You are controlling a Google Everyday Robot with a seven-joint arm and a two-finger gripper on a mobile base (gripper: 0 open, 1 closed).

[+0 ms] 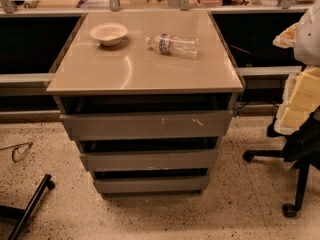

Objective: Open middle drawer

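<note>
**Middle drawer shut, open gripper in view**

We saw the right gripper at the far right edge of the camera view, spread wide open and holding nothing. The pale rounded shape there was part of it.

The middle drawer sat in the cabinet between 2 others: directly below the top drawer with white scratches, and directly above the bottom drawer. We judged it not yet opened.

What could go wrong:
- The front had no handle. The only purchase looked to be its upper edge, under the dark gap, and a shallow hold there could slip off.
- The 3 fronts were stacked close together. An approach a little high or low would catch the scratched drawer or the bottom one instead.
- A pull well off centre could skew the drawer and jam it.
- A hard tug could jolt the cabinet. The water bottle lay on its side on the cabinet top, right of the bowl, and could roll.
- The office chair stood near the cabinet's right side and could crowd an arm coming from there.

The drawer's flat front faced the near side, toward the camera. Its long axis ran left to right, parallel to the cabinet top's near edge, so we judged it would slide toward the near side.
</note>
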